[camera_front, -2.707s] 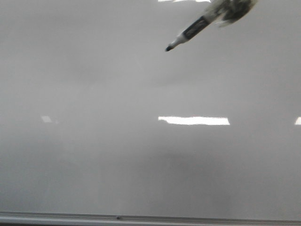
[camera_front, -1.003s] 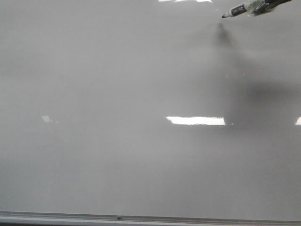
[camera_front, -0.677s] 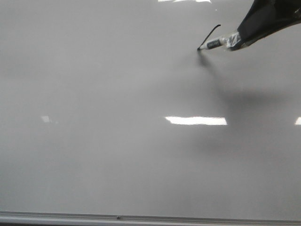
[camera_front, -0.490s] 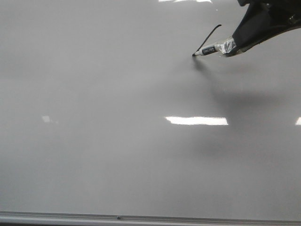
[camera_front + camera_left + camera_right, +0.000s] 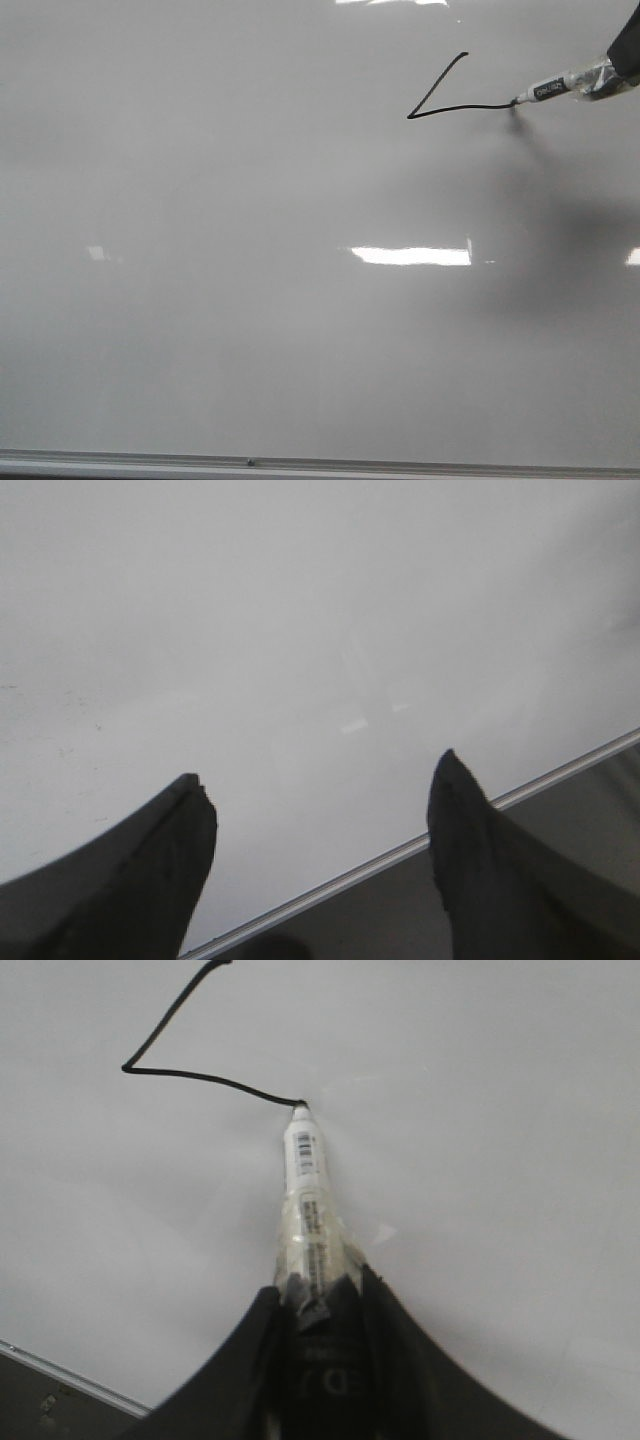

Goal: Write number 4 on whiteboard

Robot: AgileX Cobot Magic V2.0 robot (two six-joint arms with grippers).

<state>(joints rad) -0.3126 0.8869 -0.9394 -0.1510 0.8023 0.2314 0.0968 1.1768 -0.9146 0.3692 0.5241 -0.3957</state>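
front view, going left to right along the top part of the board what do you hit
Bare whiteboard → slanted stroke and crossbar of the unfinished number 4 → marker, tip on the crossbar's end → right claw at the edge.

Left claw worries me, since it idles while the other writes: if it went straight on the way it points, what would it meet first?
Probably the whiteboard itself: the open left claw faces bare board beyond its frame edge, though depth is unclear.
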